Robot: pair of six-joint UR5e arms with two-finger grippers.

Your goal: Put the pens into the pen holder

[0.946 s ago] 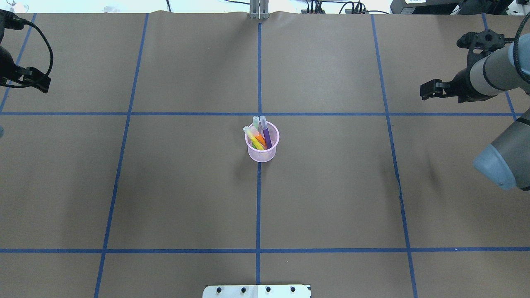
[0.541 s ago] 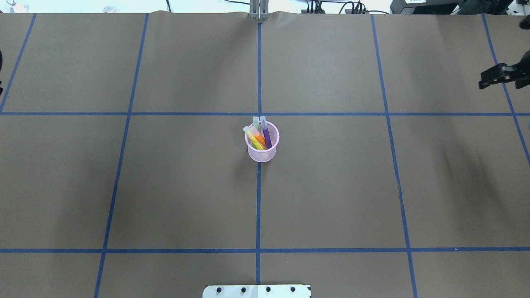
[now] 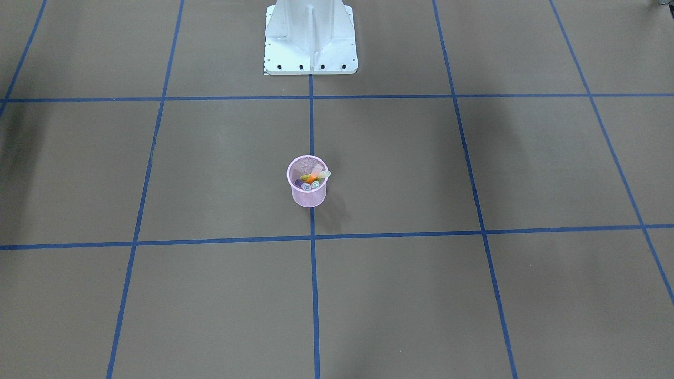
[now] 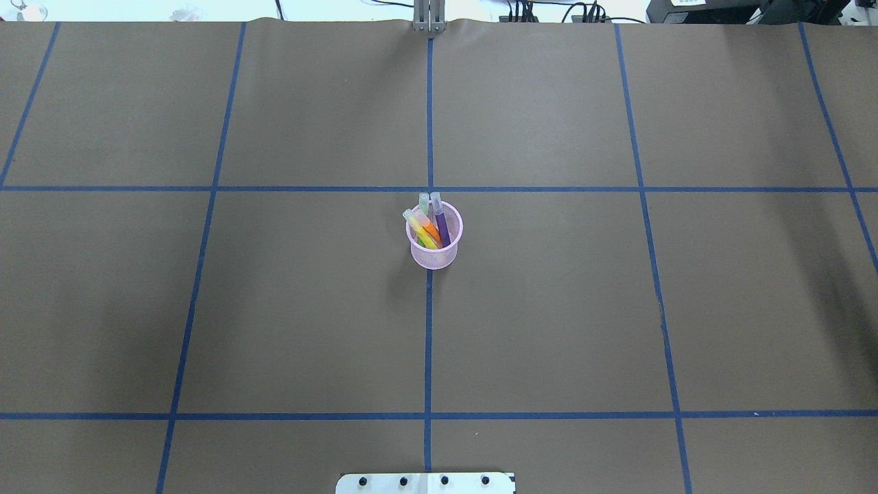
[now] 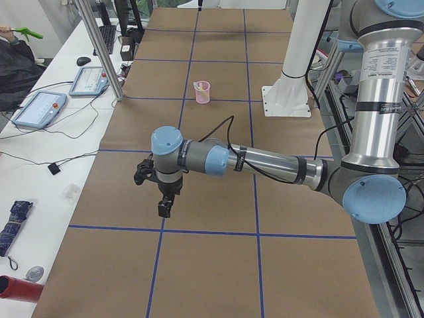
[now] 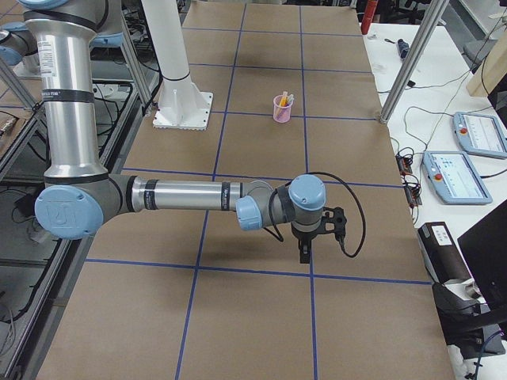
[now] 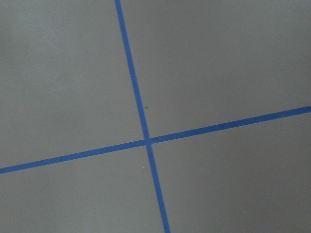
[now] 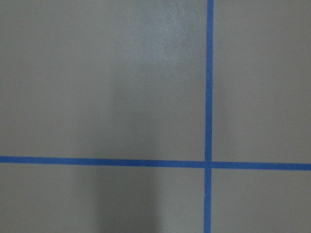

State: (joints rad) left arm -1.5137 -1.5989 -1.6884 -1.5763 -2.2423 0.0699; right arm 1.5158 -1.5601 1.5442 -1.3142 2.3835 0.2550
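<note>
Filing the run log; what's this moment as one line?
coloured capped pens: inside pink wire-mesh cup | left gripper: far from cup, empty, open/closed state unclear | right gripper: likewise | task: looks complete

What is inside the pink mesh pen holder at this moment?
The pen holder holds a purple pen, an orange pen and a green pen, leaning, pale caps above the rim. Their lower ends and the cup's floor are covered.

The pens (image 4: 440,226) stand in the pen holder (image 4: 433,258) at mid-table (image 4: 562,309).

Pink wire-mesh pen holder (image 4: 434,257), matt brown paper table (image 4: 549,309)
</note>
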